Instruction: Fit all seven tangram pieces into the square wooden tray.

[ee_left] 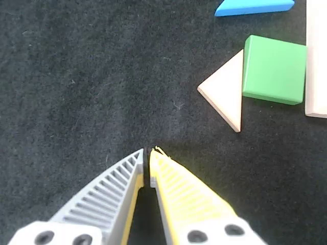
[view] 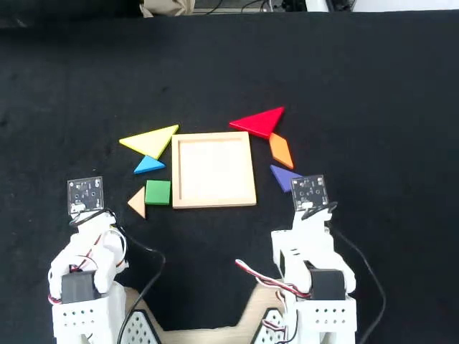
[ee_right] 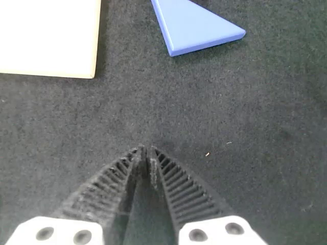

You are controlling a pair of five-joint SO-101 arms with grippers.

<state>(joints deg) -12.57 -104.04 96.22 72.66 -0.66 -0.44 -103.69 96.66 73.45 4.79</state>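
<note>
The square wooden tray (view: 214,203) lies mid-table with nothing in it. Left of it lie a yellow triangle (view: 152,139), a blue triangle (view: 148,165), a green square (view: 158,192) (ee_left: 275,70) and a small pale wooden triangle (view: 137,203) (ee_left: 227,91). Right of it lie a red triangle (view: 259,120), an orange parallelogram (view: 281,150) and a purple triangle (view: 285,176) (ee_right: 196,26). My left gripper (ee_left: 147,154) is shut on nothing, over black cloth short of the pale triangle. My right gripper (ee_right: 143,151) is shut and empty, near the tray's corner (ee_right: 76,56) and the purple triangle.
Black cloth (view: 358,86) covers the whole table. Both arm bases (view: 82,304) (view: 323,308) stand at the near edge, with cables trailing between them. Each arm carries a small camera board (view: 85,195) (view: 310,190) above its wrist.
</note>
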